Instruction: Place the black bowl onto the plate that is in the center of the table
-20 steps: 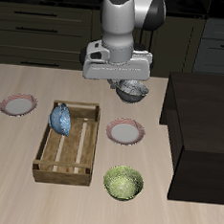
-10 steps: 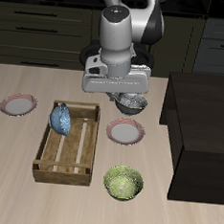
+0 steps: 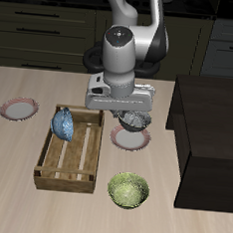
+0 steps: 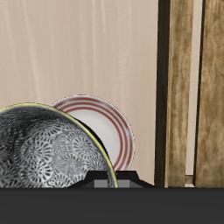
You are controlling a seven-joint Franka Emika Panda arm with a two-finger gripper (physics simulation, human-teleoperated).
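Both jaws clamp the black bowl (image 3: 135, 121) above the plate (image 3: 129, 140), beside the wooden crate (image 3: 72, 150).

arm: bent forward, low | gripper (image 3: 134, 116): pointing down, apparently closed

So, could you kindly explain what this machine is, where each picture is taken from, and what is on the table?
It is a simulated robot arm at a table. One picture looks at it from the front and above; the other comes from a camera on its wrist. Its tool holds the black bowl just over the plate in the table's middle. Also there: a wooden crate with a blue object inside, a green-yellow bowl, a second plate and a dark cabinet.
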